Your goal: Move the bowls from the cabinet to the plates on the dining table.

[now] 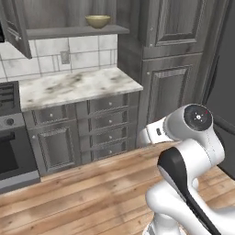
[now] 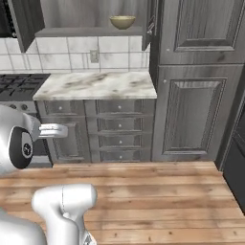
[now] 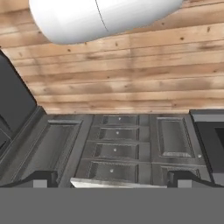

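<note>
A glossy tan bowl sits on the bottom shelf of the open grey wall cabinet, whose doors are swung wide. My arm is folded low over the wooden floor, far below the bowl. In the hand view my gripper is open, with its dark fingertips set far apart and nothing between them. It faces the grey drawer fronts, and that picture is turned upside down. The plates and the dining table are out of view.
Below the cabinet lies a marble worktop over a drawer unit. A stove stands to its left, a tall grey pantry to its right, then a dark appliance. Wooden floor lies in front.
</note>
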Controlling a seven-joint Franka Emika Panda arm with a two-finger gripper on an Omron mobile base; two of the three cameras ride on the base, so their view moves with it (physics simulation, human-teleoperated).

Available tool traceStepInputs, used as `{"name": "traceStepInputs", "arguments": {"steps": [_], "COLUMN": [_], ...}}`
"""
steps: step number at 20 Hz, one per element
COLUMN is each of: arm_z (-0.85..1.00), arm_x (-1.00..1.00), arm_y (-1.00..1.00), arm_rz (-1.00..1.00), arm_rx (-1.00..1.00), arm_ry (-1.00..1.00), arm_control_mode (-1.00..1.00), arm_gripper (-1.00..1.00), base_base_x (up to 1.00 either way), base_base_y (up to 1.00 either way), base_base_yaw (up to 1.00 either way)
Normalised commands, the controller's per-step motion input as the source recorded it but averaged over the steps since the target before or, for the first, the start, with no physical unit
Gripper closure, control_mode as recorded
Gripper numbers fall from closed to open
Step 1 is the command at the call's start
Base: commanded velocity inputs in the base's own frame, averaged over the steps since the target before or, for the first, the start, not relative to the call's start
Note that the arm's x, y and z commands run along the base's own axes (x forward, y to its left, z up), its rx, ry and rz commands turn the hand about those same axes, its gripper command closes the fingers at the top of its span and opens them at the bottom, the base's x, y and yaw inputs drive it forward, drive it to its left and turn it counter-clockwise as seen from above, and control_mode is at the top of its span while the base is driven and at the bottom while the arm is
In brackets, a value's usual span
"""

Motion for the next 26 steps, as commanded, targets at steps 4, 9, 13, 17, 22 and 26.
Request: {"name": "traceStepInputs", "arguments": {"steps": [4, 9, 13, 17, 22, 26], "arm_z": [0.0, 0.0, 0.0, 0.0, 0.0, 0.0], "arm_x": [0.0, 0.0, 0.0, 0.0, 0.0, 0.0], "arm_y": [0.0, 0.0, 0.0, 0.0, 0.0, 0.0], "arm_rz": [0.0, 0.0, 0.0, 0.0, 0.0, 0.0], "arm_rx": [0.0, 0.0, 0.0, 0.0, 0.0, 0.0], "arm_ry": [0.0, 0.0, 0.0, 0.0, 0.0, 0.0], "arm_control_mode": [1.0, 1.0, 1.0, 1.0, 1.0, 1.0], "arm_gripper": [-1.0, -1.0, -1.0, -1.0, -1.0, -1.0], "base_base_x": [0.87, 0.77, 0.56, 0.46, 0.54, 0.65], "base_base_y": [-0.21, -0.2, -0.25, -0.29, -0.32, -0.31], "base_base_yaw": [0.11, 0.08, 0.09, 0.09, 0.07, 0.07]}}
